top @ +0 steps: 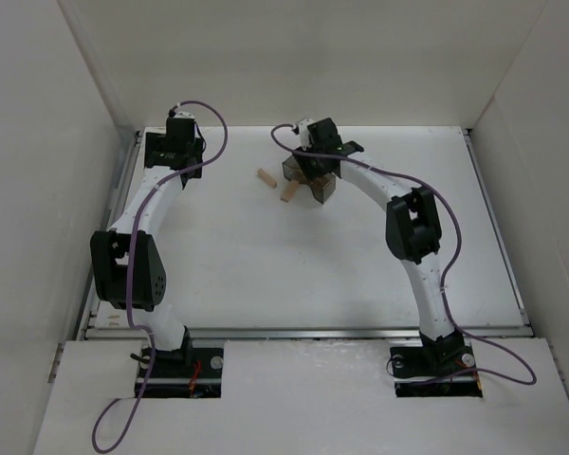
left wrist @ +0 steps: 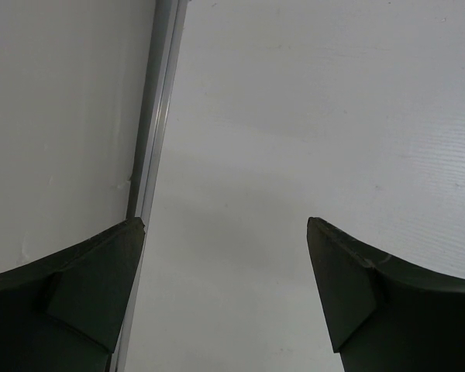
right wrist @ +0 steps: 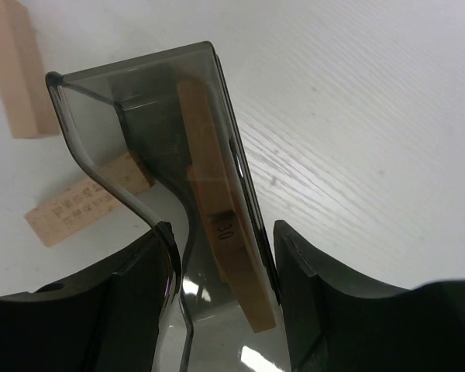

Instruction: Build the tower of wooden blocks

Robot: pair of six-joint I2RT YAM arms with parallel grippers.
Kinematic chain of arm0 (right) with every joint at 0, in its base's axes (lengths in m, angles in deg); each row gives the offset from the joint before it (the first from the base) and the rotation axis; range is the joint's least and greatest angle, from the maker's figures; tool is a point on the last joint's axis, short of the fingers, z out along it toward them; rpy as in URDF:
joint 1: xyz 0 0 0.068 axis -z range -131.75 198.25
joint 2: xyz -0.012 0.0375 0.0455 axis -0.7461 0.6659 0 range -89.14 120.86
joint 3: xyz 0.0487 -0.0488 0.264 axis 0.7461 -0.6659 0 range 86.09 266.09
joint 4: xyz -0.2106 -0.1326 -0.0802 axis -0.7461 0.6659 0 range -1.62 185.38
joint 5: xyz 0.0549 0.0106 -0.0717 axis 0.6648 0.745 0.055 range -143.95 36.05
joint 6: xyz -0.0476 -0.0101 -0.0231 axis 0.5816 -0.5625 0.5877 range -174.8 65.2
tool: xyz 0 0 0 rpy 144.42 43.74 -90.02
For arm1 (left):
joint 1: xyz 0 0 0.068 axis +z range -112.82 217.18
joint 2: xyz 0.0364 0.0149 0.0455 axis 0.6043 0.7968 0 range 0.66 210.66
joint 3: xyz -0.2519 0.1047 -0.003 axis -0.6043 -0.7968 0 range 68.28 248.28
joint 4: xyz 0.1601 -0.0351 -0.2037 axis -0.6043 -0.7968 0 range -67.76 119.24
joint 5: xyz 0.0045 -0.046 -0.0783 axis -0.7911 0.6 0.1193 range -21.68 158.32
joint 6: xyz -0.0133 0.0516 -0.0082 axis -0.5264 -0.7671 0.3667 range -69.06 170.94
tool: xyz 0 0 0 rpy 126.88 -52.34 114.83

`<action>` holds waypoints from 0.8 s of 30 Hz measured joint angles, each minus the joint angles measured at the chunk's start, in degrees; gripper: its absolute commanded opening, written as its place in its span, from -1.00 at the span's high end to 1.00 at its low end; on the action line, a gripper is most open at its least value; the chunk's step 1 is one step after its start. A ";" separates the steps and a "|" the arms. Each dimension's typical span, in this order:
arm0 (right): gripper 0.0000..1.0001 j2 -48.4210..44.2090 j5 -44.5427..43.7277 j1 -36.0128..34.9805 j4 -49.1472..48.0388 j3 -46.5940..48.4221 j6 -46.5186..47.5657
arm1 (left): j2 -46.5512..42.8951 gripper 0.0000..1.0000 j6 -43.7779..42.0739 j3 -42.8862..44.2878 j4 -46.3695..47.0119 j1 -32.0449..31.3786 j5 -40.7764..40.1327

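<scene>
Top external: right arm (top: 412, 227) arches forward, pincer (top: 312, 169) gripping the grey bin (top: 324, 188).

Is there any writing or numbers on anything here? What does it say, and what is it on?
"30": dark print on the wood block in the bin, seen through the grey bin wall. A mark just before it is unclear.
Faint stamped lettering on the wood block on the table: too blurred to read.
No other text can be read on the arms, cables or walls.
</scene>
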 measured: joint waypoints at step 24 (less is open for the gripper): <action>1.00 -6.14 -43.93 -9.38 -13.66 -13.57 8.98 | -0.48 -0.66 0.28 -1.31 0.26 0.00 -0.39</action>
